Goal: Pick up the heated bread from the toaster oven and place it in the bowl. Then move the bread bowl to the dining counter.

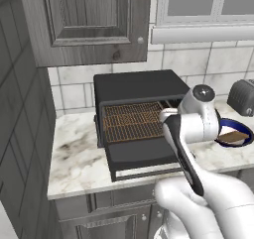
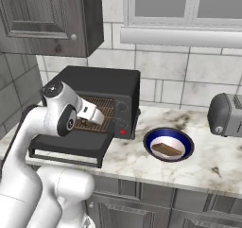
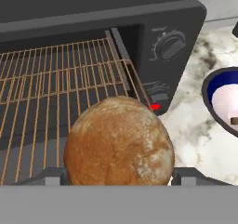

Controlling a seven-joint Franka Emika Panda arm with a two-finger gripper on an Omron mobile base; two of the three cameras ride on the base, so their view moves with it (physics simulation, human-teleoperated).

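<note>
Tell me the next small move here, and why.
Probably draw the round loaf back off the toaster oven toward the bowl: the gripper clasps it over the rack, and the bowl sits beside the oven.

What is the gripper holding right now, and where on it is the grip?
The gripper holds a round brown bread loaf, clamped across its two opposite sides near the lower edge, in front of the toaster oven.
</note>
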